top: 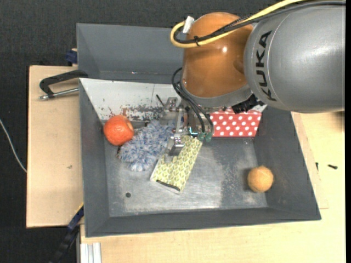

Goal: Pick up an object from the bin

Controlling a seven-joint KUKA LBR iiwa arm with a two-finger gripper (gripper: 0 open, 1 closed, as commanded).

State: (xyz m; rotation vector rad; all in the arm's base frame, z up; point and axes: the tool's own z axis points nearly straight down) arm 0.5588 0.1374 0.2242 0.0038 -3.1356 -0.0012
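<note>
My gripper (pixel 176 141) hangs low in the middle of the bin, under the orange wrist cover. Its tip rests at the upper end of a flat yellow-green patterned packet (pixel 176 167) that lies slanted on the bin floor. Just left of the tip lies a crumpled blue-and-white cloth (pixel 143 145). A red box with white dots (pixel 237 124) stands right of the gripper, partly hidden by the arm.
An orange-red ball (pixel 118 131) sits at the left by the bin wall, touching the cloth. A smaller tan-orange ball (pixel 260 179) lies at the lower right. The arm covers the bin's upper right.
</note>
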